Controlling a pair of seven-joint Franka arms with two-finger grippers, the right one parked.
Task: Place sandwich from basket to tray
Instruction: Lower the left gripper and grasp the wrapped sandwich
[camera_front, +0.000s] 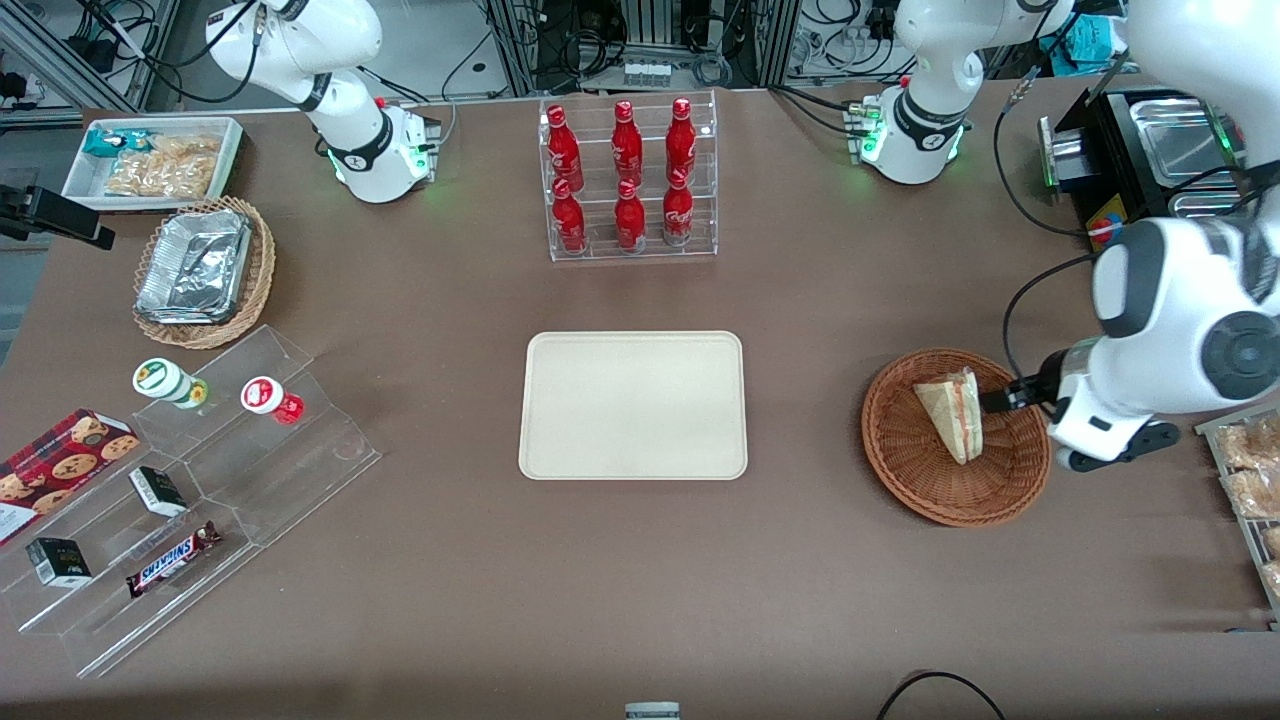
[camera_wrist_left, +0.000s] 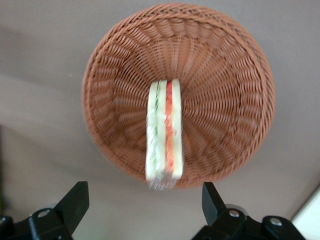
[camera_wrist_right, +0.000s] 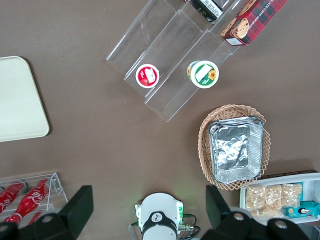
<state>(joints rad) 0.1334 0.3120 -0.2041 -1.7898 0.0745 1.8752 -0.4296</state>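
The sandwich (camera_front: 955, 412) stands on its edge in the reddish-brown basket (camera_front: 925, 500), toward the working arm's end of the table. In the left wrist view the sandwich (camera_wrist_left: 163, 134) shows its green and red filling layers, with the basket (camera_wrist_left: 225, 90) around it. My left gripper (camera_front: 1003, 400) hovers over the basket's rim, beside the sandwich on the working arm's side. Its fingers (camera_wrist_left: 75, 200) are spread wide and hold nothing, and the gripper (camera_wrist_left: 143, 202) is apart from the sandwich. The cream tray (camera_front: 632, 405) lies flat at the table's middle, with nothing on it.
A clear rack of red bottles (camera_front: 628, 180) stands farther from the front camera than the tray. A tan basket with foil containers (camera_front: 200, 270), a white snack bin (camera_front: 155, 160) and a clear stepped stand (camera_front: 190, 500) lie toward the parked arm's end. A black machine (camera_front: 1140, 150) and a snack tray (camera_front: 1250, 480) sit near the working arm.
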